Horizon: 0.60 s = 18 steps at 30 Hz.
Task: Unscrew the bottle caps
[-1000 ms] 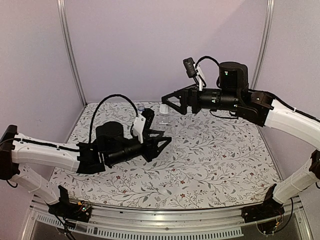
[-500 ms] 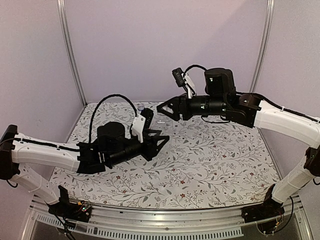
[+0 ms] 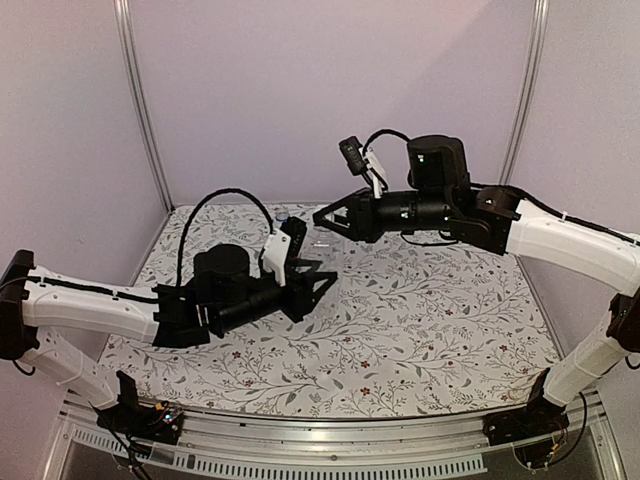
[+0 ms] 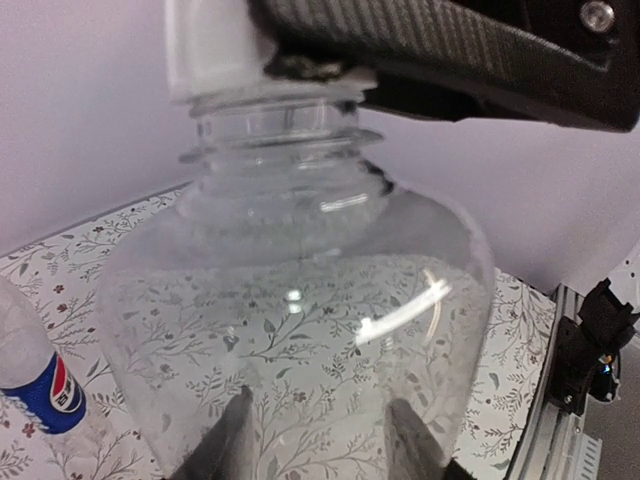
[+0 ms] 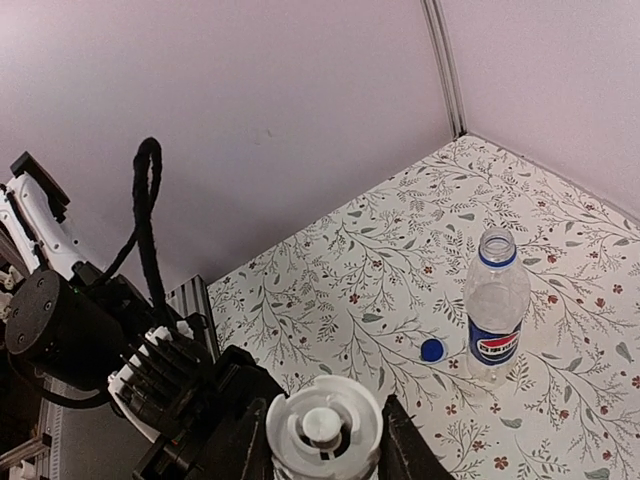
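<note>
The shorter bottle (image 4: 300,320) is held upright above the table (image 3: 440,320), toward the far edge and a little left of its middle. The left end effector (image 3: 326,281) reaches in from the near left side. In the left wrist view its fingers (image 4: 236,440) show hazily at the foot of the clear body, one on each side, pinching the shorter bottle low down.

The right end effector (image 3: 326,220) comes in level from the right side at the height of the bottle's neck. It is pressed onto the pale cap (image 5: 324,428), which sits on the bottle's threaded neck with one finger tight against each side of it.

The Pepsi bottle (image 5: 496,310) stands upright and alone closer to the far left corner, apart from both arms. Its neck is open, with a blue ring around it. The blue cap (image 5: 432,349) lies flat on the table just beside the foot of the Pepsi bottle, not touching it.
</note>
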Available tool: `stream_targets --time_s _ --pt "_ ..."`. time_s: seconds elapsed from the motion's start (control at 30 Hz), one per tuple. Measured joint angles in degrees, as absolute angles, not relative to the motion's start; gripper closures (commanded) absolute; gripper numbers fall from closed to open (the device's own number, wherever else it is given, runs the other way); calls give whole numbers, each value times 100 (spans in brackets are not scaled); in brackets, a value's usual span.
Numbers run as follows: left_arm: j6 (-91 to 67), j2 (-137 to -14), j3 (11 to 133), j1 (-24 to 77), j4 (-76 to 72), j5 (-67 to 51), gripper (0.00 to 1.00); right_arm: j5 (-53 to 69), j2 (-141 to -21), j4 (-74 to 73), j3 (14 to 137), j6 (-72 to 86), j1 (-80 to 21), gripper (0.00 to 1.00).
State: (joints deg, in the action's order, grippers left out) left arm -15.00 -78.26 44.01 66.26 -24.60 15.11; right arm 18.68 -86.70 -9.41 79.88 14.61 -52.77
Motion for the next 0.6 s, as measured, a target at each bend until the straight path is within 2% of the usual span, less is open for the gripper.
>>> stream_targets --time_s 0.13,0.3,0.47,0.6 --pt "-1396 -7651 4202 6580 -2606 993 60 2364 -8639 -965 7985 1111 -5236 100" --pt "-1334 -7417 3988 6294 -2987 -794 56 3610 -8379 -1007 7876 276 -5103 100" --pt "-1354 -7262 3726 6219 -3625 -2812 54 5402 -8226 -1002 7822 -543 -5085 100" --pt "-1490 -7264 3664 6200 -3791 -3594 56 6276 -8324 -1031 7824 -937 -5096 94"
